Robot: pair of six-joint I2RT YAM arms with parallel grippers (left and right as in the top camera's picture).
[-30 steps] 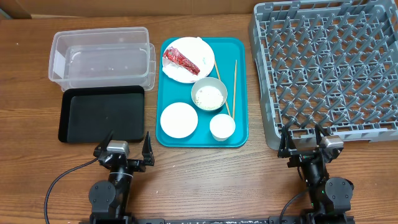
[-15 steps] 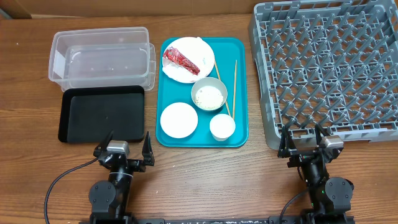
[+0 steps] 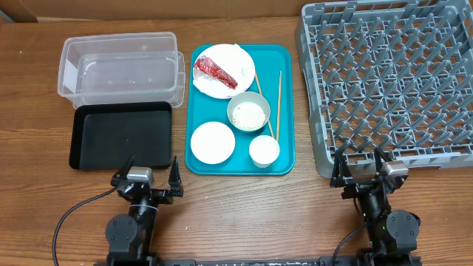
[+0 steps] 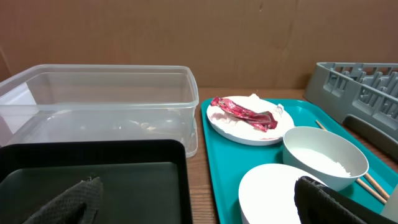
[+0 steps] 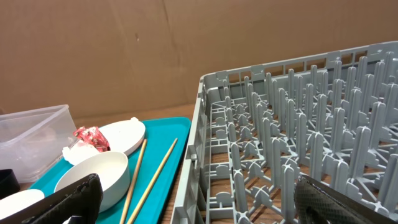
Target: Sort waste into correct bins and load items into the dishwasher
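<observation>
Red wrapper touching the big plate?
Touching. Left wrist view shows the red wrapper lying directly on the plate, with no gap under it.

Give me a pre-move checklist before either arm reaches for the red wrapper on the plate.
1. Left gripper open and empty: ok.
2. Right gripper open and empty: ok.
3. Red wrapper lying uncovered on the plate: ok.
4. Clear tub lidless, open at the top: ok.
5. Dish rack pegs free of dishes: ok.
6. Whether the wrapper belongs in the tub or the black tray: cannot tell.
</observation>
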